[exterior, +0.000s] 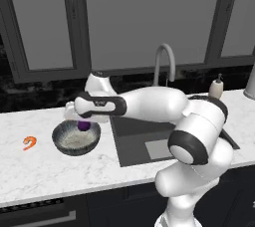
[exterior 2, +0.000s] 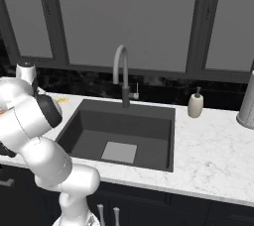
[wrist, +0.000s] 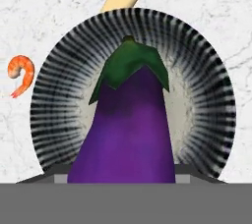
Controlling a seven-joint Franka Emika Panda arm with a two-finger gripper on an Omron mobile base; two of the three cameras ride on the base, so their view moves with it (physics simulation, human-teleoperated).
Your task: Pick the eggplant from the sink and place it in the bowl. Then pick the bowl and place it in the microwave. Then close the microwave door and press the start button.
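one glossy purple eggplant [wrist: 129, 129] with a green stem cap, held in the gripper [exterior: 83, 120], which is closed on it. directly below sits one round bowl [wrist: 206, 95], ribbed dark rim, pale speckled inside. one orange curled shrimp [wrist: 21, 73] lies beside it on white marble counter [wrist: 44, 7].

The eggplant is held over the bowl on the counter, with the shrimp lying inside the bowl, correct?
Not quite. The shrimp lies on the marble counter beside the bowl, not inside it, as the hand view and left base view show. The rest stands: the eggplant is held over the bowl.
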